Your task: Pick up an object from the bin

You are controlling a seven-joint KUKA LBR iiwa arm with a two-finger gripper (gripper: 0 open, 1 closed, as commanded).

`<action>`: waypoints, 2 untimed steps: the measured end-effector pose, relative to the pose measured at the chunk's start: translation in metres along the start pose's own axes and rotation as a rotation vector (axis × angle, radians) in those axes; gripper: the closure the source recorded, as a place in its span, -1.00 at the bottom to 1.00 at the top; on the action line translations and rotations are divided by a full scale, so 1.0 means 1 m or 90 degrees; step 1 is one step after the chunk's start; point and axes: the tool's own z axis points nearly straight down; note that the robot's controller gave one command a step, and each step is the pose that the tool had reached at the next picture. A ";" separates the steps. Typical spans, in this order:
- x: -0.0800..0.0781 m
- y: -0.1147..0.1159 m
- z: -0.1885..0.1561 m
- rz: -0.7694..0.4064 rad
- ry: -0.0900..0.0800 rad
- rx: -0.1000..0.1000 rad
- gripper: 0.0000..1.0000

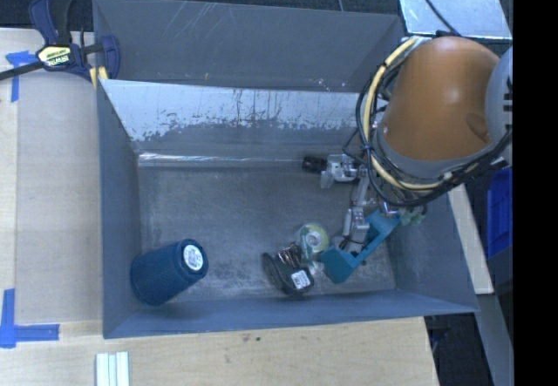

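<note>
My gripper point(342, 199) hangs over the right part of the bin floor, open. One fingertip point(324, 166) is near the back wall and the other point(354, 227) is lower down. Just below that lower fingertip lies a teal-blue elongated piece point(353, 255), slanting toward the front left; nothing shows between the fingers. A small clear-greenish tape roll point(311, 239) rests to the left of the lower fingertip. A black clip-like thing point(289, 272) with a white label lies in front of the roll.
A dark blue cylinder point(166, 272) with a white end label lies on its side in the front left corner. The arm's orange cover and cables hang over the bin's right wall. The floor's middle and back left hold nothing.
</note>
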 end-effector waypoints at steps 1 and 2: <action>-0.002 0.000 -0.004 0.000 -0.005 0.000 -1.00; 0.013 -0.054 0.087 -0.157 -0.006 0.001 -1.00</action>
